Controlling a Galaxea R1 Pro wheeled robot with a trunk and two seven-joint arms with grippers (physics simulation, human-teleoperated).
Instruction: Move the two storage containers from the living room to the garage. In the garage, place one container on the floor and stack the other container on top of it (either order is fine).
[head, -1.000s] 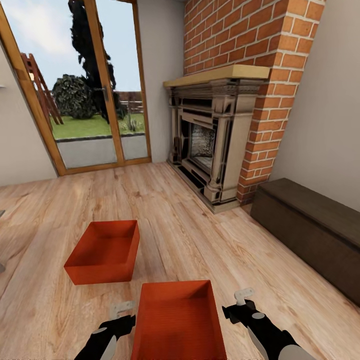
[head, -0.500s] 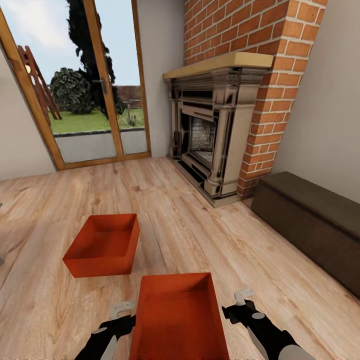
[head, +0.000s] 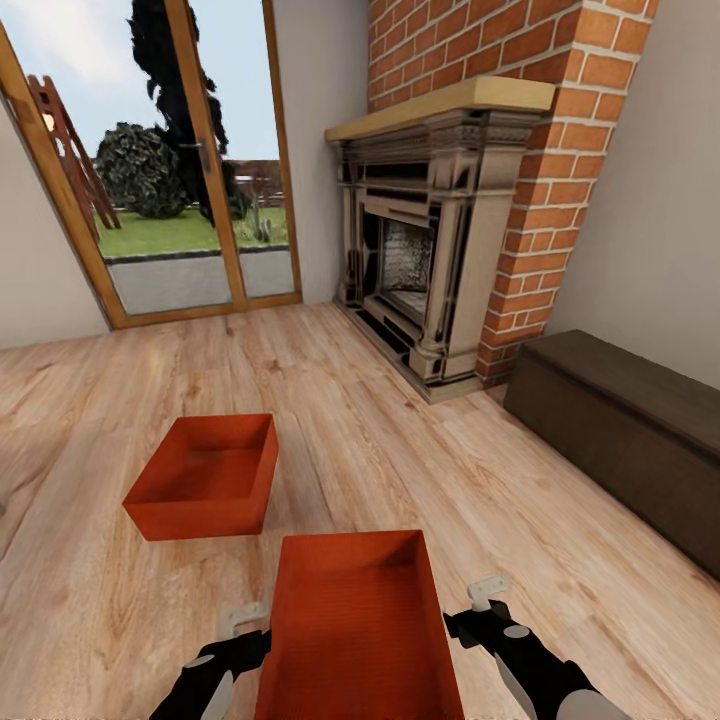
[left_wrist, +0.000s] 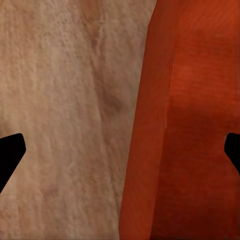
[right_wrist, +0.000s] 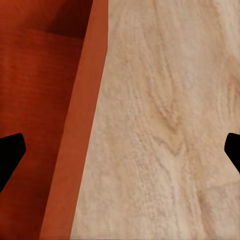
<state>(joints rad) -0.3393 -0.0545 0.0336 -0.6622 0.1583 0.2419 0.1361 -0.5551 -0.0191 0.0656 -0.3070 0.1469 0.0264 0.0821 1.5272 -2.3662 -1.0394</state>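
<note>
Head view looks down over light wood-plank flooring (head: 400, 470) in the living room, with two red-orange storage containers on it. The nearer container (head: 355, 620) lies directly ahead of the robot, between its two arms, open top up. The left gripper (head: 245, 628) hangs just beside the left wall of that bin, and the right gripper (head: 478, 608) hangs just beside its right wall; I cannot tell from this view whether either touches it. The farther container (head: 205, 487) sits ahead and to the left, apart from the nearer one, also open side up.

Left wrist view shows the nearer container's wall (left_wrist: 150, 150) running between that gripper's dark fingertips (left_wrist: 10, 152), which stand wide apart at the picture's edges, so the jaws are released and straddle the wall. Right wrist view shows the same on the other side: the bin's rim (right_wrist: 80, 135) lies between spread fingertips (right_wrist: 10, 155), jaws released.

Beyond the bins stand a brick fireplace (head: 440, 250), a glazed door (head: 180, 170) onto a garden, and a dark brown chest (head: 630, 430) along the right wall.
</note>
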